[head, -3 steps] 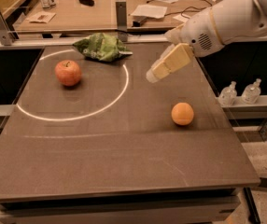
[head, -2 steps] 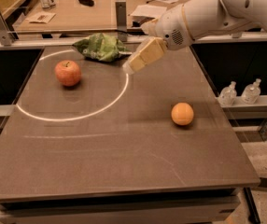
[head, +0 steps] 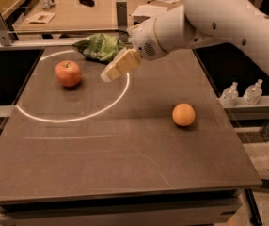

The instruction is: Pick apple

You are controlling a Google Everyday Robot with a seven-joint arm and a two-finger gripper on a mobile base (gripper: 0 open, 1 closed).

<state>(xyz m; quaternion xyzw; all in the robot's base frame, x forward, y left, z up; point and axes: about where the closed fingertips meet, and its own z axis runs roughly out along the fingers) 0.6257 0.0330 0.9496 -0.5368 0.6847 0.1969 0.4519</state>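
Apple [head: 68, 73] noted upright, stem up, on the far left of the table [head: 125, 173]. Gripper [head: 107, 75] is poised near it, apart, with nothing seen held; whether it is open or closed cannot be told. Apple is found at 9 o'clock from the gripper; a leftward reach is judged needed.

Jaws above table [head: 125, 164], between apple [head: 68, 73] and orange [head: 184, 115], nearer apple

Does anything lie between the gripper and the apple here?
No. In the camera view the gripper hangs beside the apple, with only bare table between them; the green bag sits behind that stretch.
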